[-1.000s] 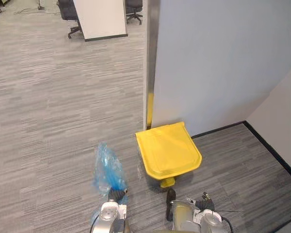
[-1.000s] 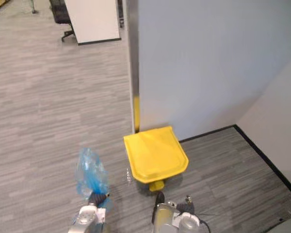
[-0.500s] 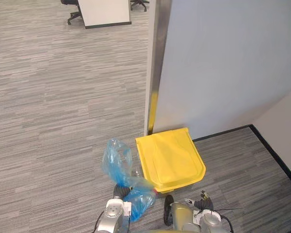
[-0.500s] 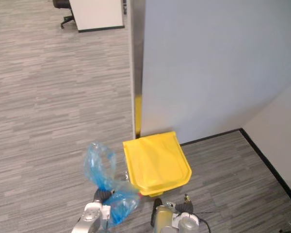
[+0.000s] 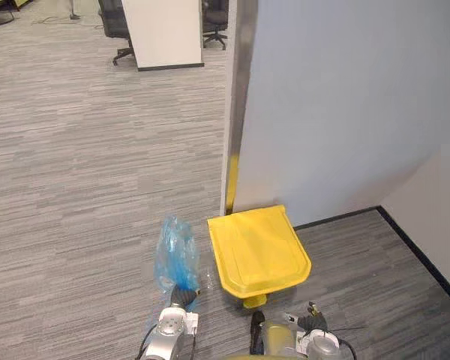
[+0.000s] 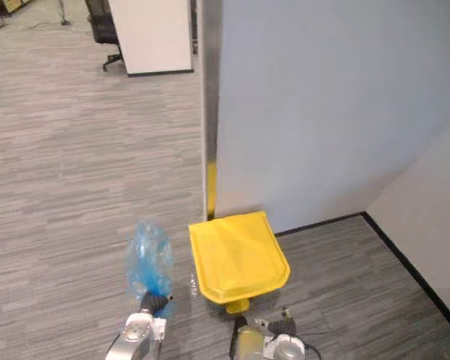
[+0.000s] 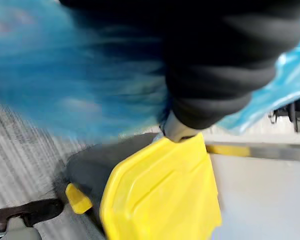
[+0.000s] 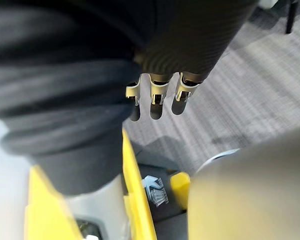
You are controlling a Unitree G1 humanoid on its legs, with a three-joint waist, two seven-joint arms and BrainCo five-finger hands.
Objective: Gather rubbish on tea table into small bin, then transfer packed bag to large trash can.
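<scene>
**Q:** Position of the rubbish?

**A:** The blue plastic bag (image 5: 175,253) is in the left hand (image 5: 181,298), low in the eye views. Dark fingertips are bunched round the bag's gathered end. The rest of it stands up above the hand, crumpled and translucent. It is held over the carpet floor (image 5: 82,172), just left of the large trash can (image 7: 90,170), and a narrow strip of carpet shows between bag and can. In the left wrist view the blue film wraps close round the hand's dark cover.

**Q:** State of the can?

**A:** The yellow lid (image 5: 259,247) is down and slopes toward the robot. The left wrist view shows a dark grey body under the lid. A yellow foot pedal (image 5: 255,301) sticks out at the bottom of the can's near side. The can stands on the carpet at the foot of the grey-blue partition wall (image 5: 345,97), beside the metal post (image 5: 238,90) at the partition's end.

**Q:** Right hand?

**A:** The right hand (image 8: 158,95) has straight fingers lying side by side, and it holds nothing. Its wrist view shows the fingers over bare carpet, with the lid's edge and the pedal close by. In the eye views the arm sits at the bottom edge, just on the robot's side of the pedal.

**Q:** Anything else?

**A:** A white panel (image 5: 169,30) and black office chairs (image 5: 116,22) stand at the far edge of the carpet. A black skirting strip (image 5: 420,247) runs along the foot of the right-hand wall.
</scene>
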